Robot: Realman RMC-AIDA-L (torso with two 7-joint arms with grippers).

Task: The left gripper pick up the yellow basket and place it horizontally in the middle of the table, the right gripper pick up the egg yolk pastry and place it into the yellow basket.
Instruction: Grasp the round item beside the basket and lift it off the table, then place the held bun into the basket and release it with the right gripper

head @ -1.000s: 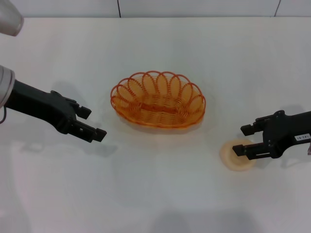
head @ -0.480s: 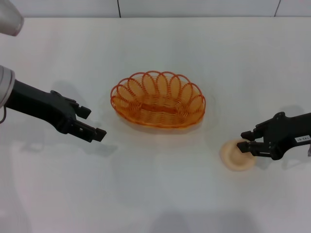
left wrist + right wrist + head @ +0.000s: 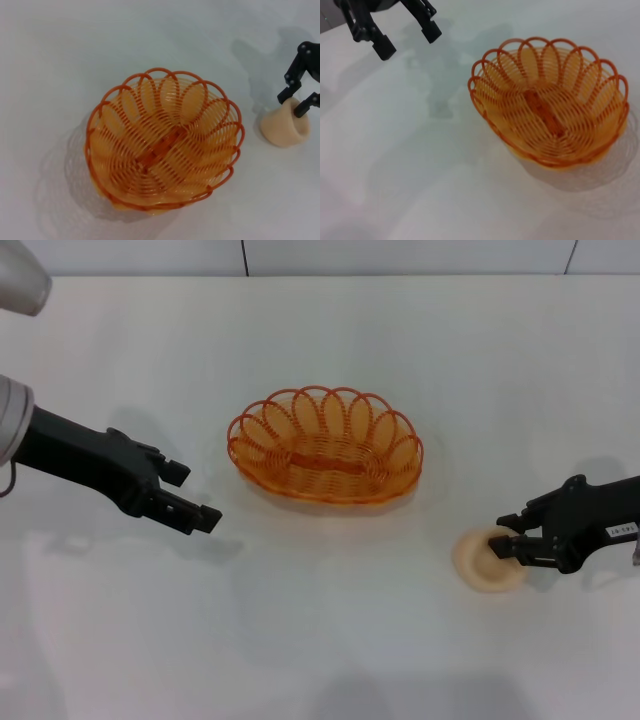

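Observation:
The yellow basket (image 3: 325, 446) lies lengthwise across the middle of the white table (image 3: 320, 630), empty; it also shows in the left wrist view (image 3: 162, 150) and the right wrist view (image 3: 550, 115). My left gripper (image 3: 191, 495) is open and empty, just left of the basket and apart from it; it also shows in the right wrist view (image 3: 407, 41). The egg yolk pastry (image 3: 481, 565) rests on the table right of and nearer than the basket. My right gripper (image 3: 508, 535) is low over its right side with the fingers pinched on it, which also shows in the left wrist view (image 3: 298, 100).
A wall with panel seams (image 3: 245, 256) runs behind the table's far edge. Bare tabletop lies all around the basket and between it and the pastry.
My right gripper has dropped lower over the pastry and its fingers have drawn together onto it. The left gripper, the basket and the pastry have stayed put.

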